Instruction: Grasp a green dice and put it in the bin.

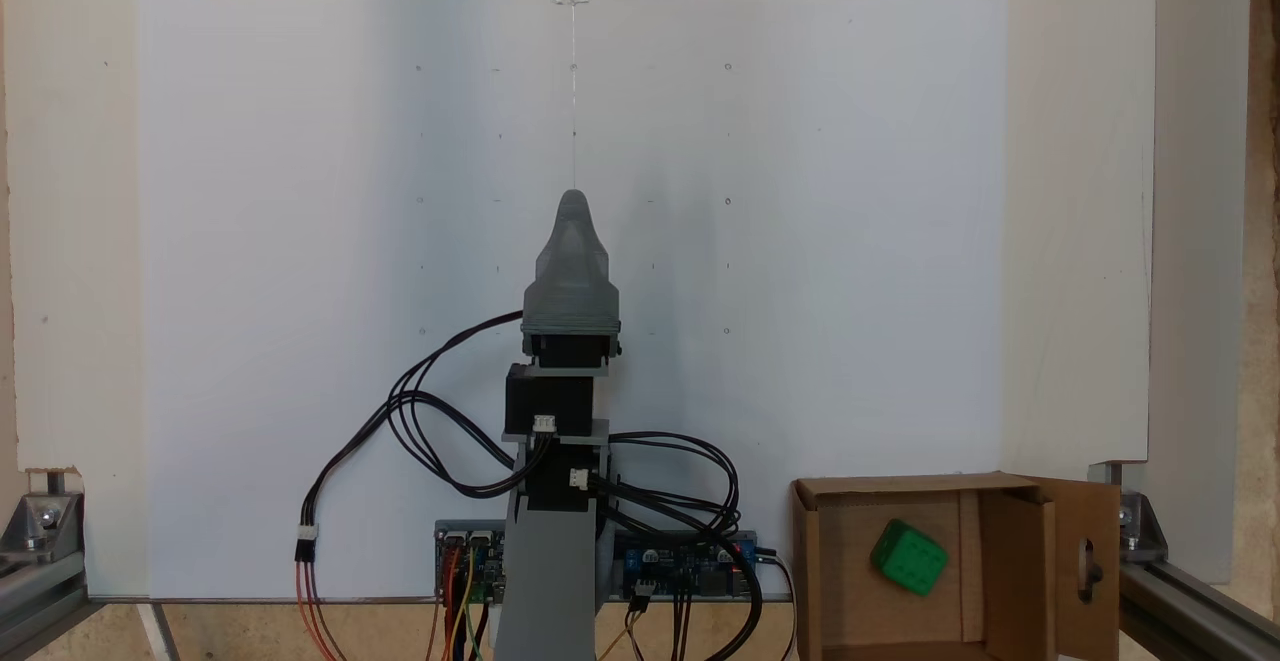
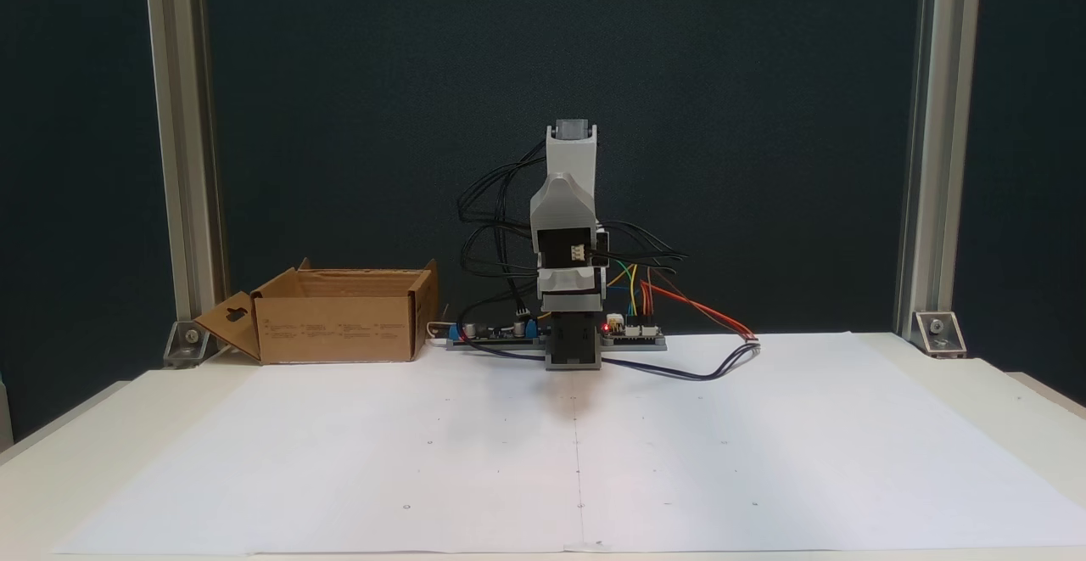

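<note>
Gripper (image 1: 572,203): we see it folded over the arm's base, tip toward the far edge of the sheet in the top-down fixed view; it carries nothing. The two jaws lie one behind the other, so we cannot tell whether they are spread or pressed together.
Gripper, front fixed view (image 2: 570,141): we see the arm tucked upright at the middle of the table's back edge.
Key relation: in the top-down fixed view, the green dice (image 1: 908,558) lies to the right of the gripper and nearer the camera, well apart from it, already past the box wall. The cube has no long axis to speak of.
White sheet (image 1: 300,241): we see bare paper with small pencil marks.
Controller boards (image 1: 690,563): at the arm's foot, wires looping on both sides.
Bin (image 1: 1020,551): brown cardboard box, open top, side flap with keyhole cutout; it sits just right of the boards in the top-down fixed view, at left (image 2: 335,328) in the front fixed view.
Bin contents: one green dice, resting tilted on the floor, near the middle.
Task standing: we judge it complete.
</note>
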